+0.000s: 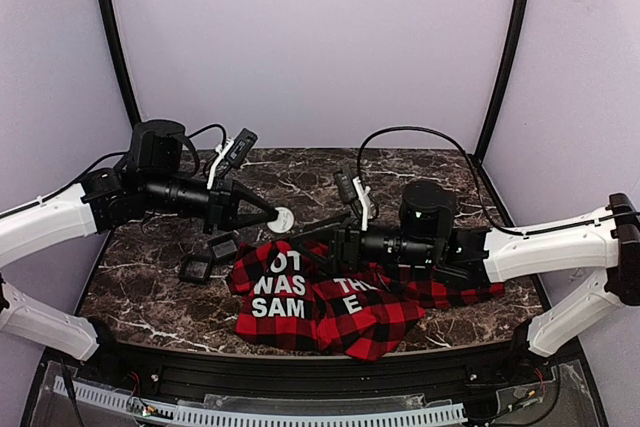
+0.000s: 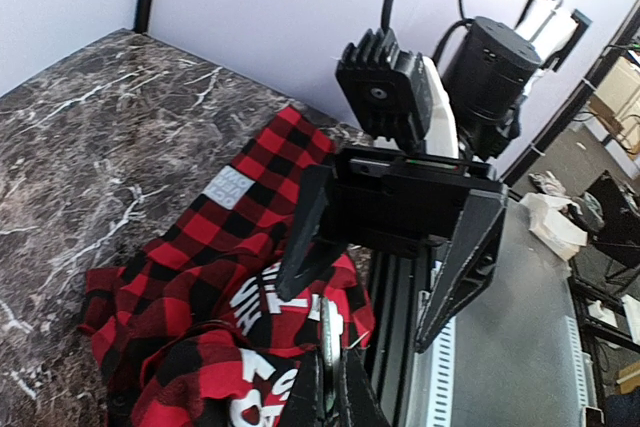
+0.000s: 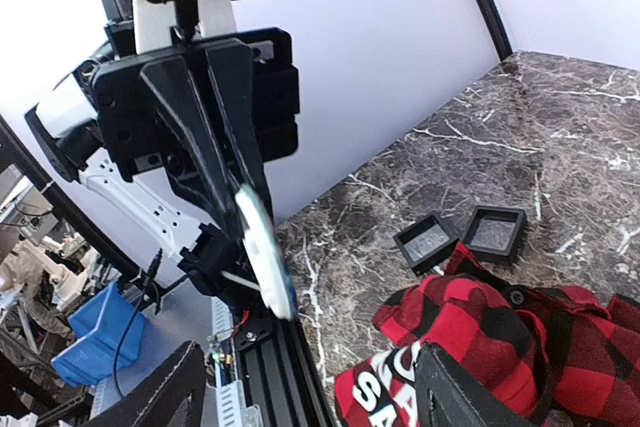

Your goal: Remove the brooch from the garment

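The brooch (image 1: 283, 217), a pale round disc, is pinched edge-on in the closed left gripper (image 1: 268, 213), above the marble table (image 1: 140, 292) and apart from the garment (image 1: 300, 317). White letters on the plaid read "WAS", "SAM", "TH", "E". The right gripper (image 2: 360, 315) is spread wide over the cloth. Two black square frames (image 1: 222, 245) lie beside the garment.

My top camera looks down from behind the arms, my wrist cameras close, facing each other, both showing the garment (image 2: 195, 257)

Red-black plaid garment (image 1: 372, 324), grey-white brooch (image 1: 283, 218)
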Action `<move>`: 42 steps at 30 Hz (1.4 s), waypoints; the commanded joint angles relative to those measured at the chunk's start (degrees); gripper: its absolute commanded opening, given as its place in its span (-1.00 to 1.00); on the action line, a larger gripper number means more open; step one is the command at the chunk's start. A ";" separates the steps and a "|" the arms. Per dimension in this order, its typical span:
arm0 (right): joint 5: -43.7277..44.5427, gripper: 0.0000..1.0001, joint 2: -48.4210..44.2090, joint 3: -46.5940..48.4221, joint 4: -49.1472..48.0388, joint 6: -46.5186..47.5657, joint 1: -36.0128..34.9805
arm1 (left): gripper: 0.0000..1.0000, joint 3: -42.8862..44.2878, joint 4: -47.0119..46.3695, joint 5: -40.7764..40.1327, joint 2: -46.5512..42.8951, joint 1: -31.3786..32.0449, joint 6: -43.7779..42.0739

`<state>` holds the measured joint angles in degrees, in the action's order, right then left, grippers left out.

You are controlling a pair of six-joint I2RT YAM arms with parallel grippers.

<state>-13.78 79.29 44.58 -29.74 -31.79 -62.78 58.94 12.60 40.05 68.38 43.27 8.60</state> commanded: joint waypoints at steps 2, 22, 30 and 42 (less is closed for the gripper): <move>-5.99 0.33 1.82 3.62 -3.49 2.06 -0.22 | -0.98 0.04 -3.16 10.31 1.25 -0.02 2.63; -7.89 -0.15 3.16 4.81 -4.77 1.32 -0.15 | -0.98 -0.38 -4.87 12.89 1.67 0.01 3.78; -8.25 -0.27 3.20 4.82 -6.15 0.62 0.12 | -0.98 -0.26 -4.09 12.60 1.50 0.42 2.96; -7.30 -0.49 3.77 5.08 -6.14 -0.41 0.45 | -0.98 -0.09 -3.29 12.15 1.58 0.93 2.14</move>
<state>-21.96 82.13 48.12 -34.17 -31.57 -62.76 58.94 8.99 51.55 70.13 43.62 11.77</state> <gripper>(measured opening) 0.277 0.036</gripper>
